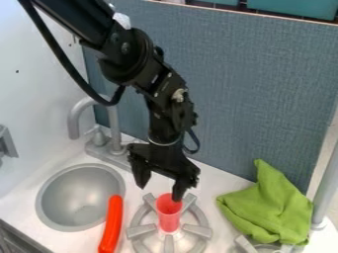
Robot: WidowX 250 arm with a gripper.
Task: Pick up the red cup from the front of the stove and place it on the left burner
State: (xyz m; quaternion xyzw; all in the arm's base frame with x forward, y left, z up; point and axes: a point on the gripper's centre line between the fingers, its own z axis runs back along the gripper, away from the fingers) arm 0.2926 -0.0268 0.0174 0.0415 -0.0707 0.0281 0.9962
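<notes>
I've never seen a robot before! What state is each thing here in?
Gripper: open, one finger at the pink-red cup's rim
Pink-red cup: upright on the burner
Orange-red stick: lying at the sink's edge
Green cloth: crumpled
Faucet: no running water visible

The gripper [159, 192] is black. The cup [169, 221] is pinkish red; the elongated object [112, 225] is bright orange-red. The cloth [269, 206] is plain lime green. The sink basin [80, 197], faucet [113, 123] and burner [141, 231] are grey. The countertop [21, 205] is white. The back panel [257, 94] is slate blue with a fine, woven-look pattern. The bins [294, 7] are teal.
</notes>
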